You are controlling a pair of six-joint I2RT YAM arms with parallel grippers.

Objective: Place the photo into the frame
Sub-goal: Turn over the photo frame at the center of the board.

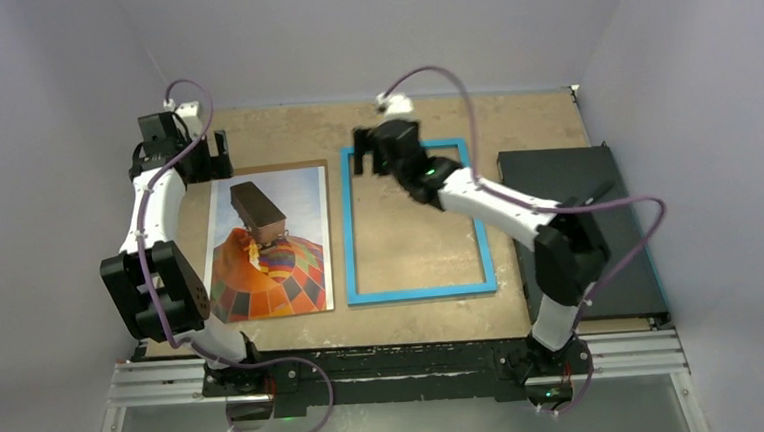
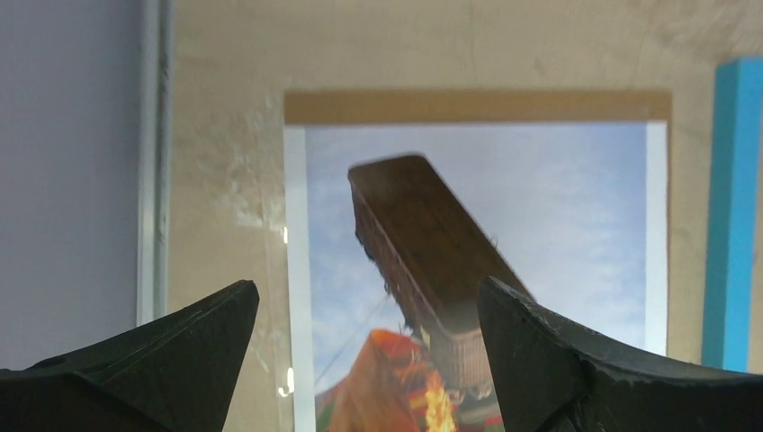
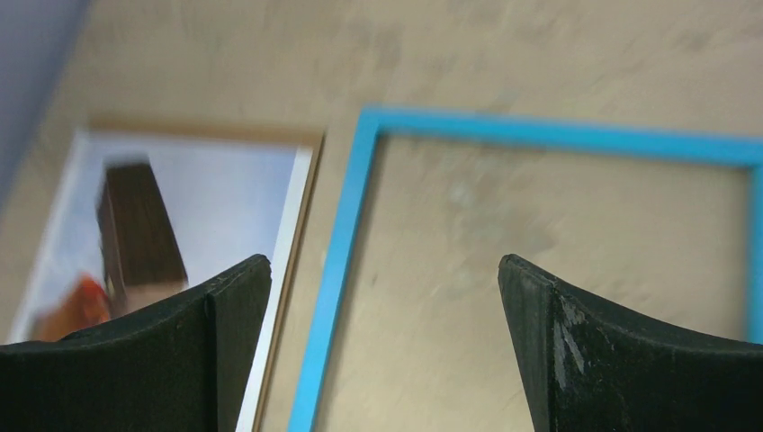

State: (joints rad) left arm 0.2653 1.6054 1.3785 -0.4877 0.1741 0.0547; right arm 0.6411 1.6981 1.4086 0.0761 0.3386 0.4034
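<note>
The photo (image 1: 270, 245) lies face up on the left of the table, its hot-air balloon print showing, on a brown backing board (image 1: 273, 168) whose edge peeks out at the far side. The frame (image 1: 423, 293), a bright-blue border, lies flat just right of it, with the tabletop showing through. My left gripper (image 1: 216, 156) is open and empty above the photo's far left corner. In the left wrist view it (image 2: 366, 297) hangs over the photo (image 2: 540, 198). My right gripper (image 1: 363, 162) is open and empty over the frame's far left corner (image 3: 342, 270).
A black mat (image 1: 579, 229) lies at the right of the table beside the frame. The backing board's edge (image 2: 477, 106) and the frame's side (image 2: 733, 216) show in the left wrist view. The photo (image 3: 207, 189) shows in the right wrist view. Grey walls enclose the table.
</note>
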